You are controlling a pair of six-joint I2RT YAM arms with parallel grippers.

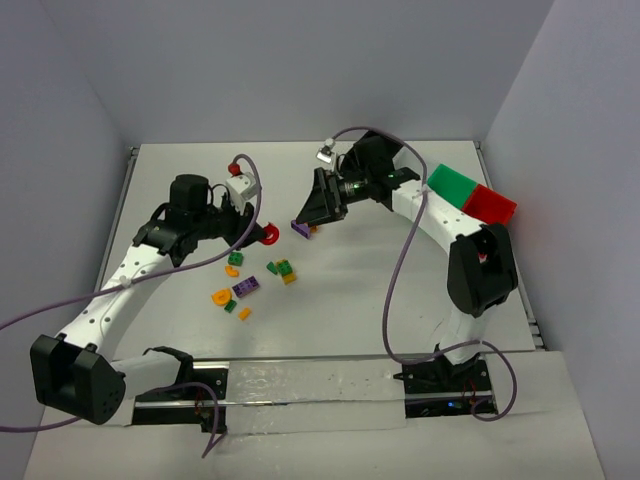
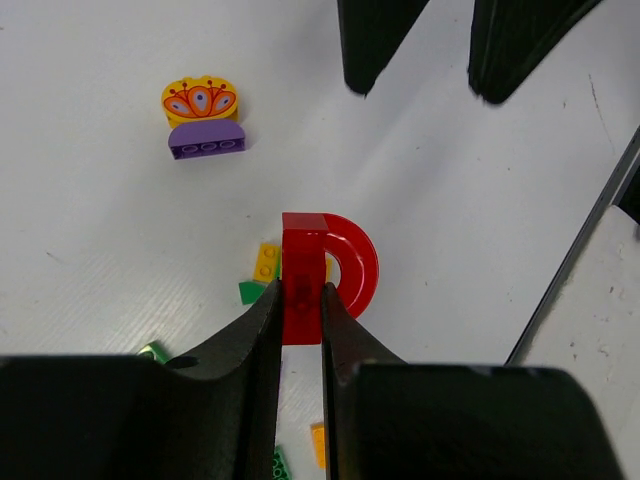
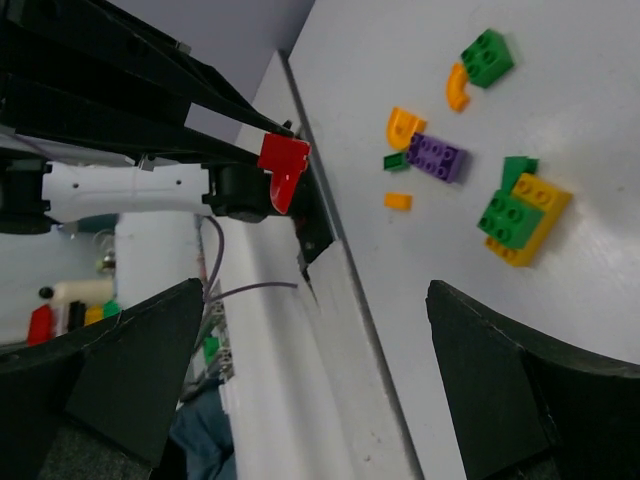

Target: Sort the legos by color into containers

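My left gripper (image 2: 300, 292) is shut on a red arch lego (image 2: 322, 262) and holds it above the table; in the top view it (image 1: 257, 233) hangs left of centre with the red arch lego (image 1: 270, 234) at its tip. My right gripper (image 1: 316, 212) stands open and holds nothing, high above the table; its fingers (image 2: 370, 40) show at the top of the left wrist view. A purple arch lego (image 2: 206, 140) lies against a yellow flower lego (image 2: 200, 100). The green container (image 1: 454, 184) and red container (image 1: 490, 204) stand at the back right. The right arm hides any other containers.
Loose legos lie between the arms: a green and yellow stack (image 1: 286, 270), a purple brick (image 1: 246, 288), an orange curve (image 1: 221, 296), green bits (image 1: 234, 260), an orange bit (image 1: 245, 313). The right wrist view shows the same stack (image 3: 520, 220) and purple brick (image 3: 436, 157). A purple cable (image 1: 400, 260) hangs by the right arm.
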